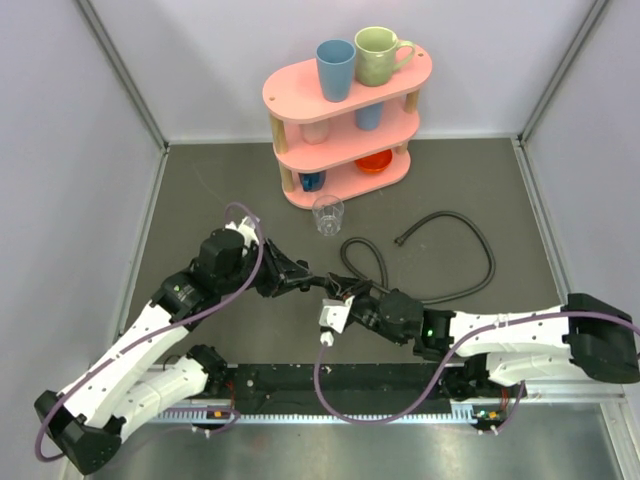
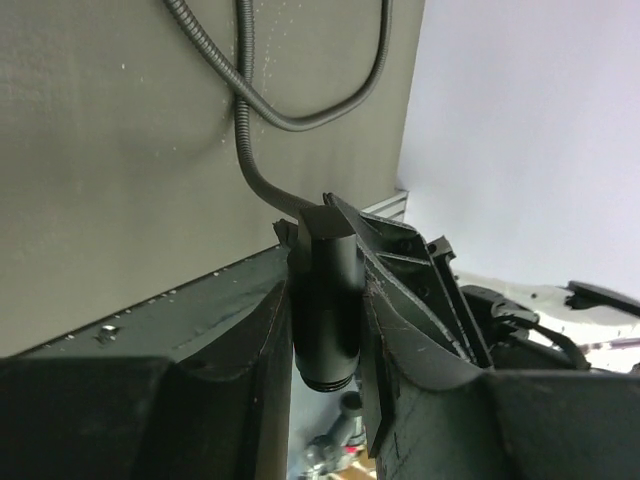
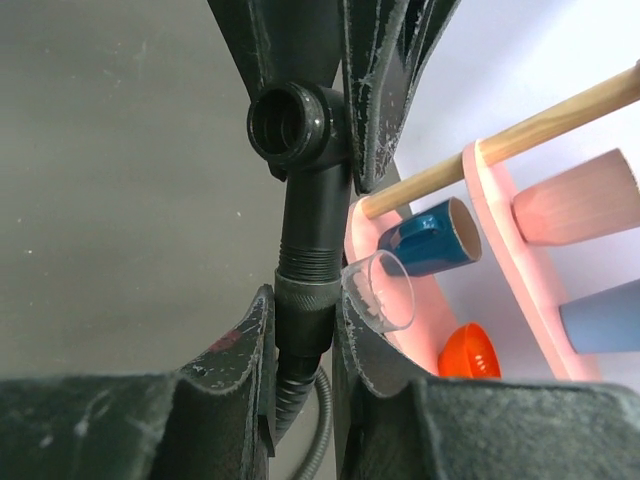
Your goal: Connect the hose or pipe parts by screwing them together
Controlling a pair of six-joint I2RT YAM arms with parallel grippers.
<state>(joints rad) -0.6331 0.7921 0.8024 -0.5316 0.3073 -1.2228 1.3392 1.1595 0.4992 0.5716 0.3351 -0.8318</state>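
Observation:
My left gripper (image 1: 303,277) is shut on a short black pipe fitting (image 2: 326,305), whose threaded end points back toward the wrist. That fitting (image 3: 298,150) shows an open round port and an exposed thread. The knurled nut (image 3: 305,300) of a thin black ribbed hose (image 1: 482,250) sits on this thread. My right gripper (image 3: 305,298) is shut on the nut, one finger on each side. Both grippers meet at the middle of the table, the right gripper (image 1: 352,298) just right of the left. Behind the right gripper, the hose (image 2: 245,140) curves away over the table.
A clear glass (image 1: 327,213) stands just behind the grippers. A pink three-tier shelf (image 1: 290,95) with cups and a mug stands at the back centre. The hose lies in a wide arc at the right. Walls close the table on three sides.

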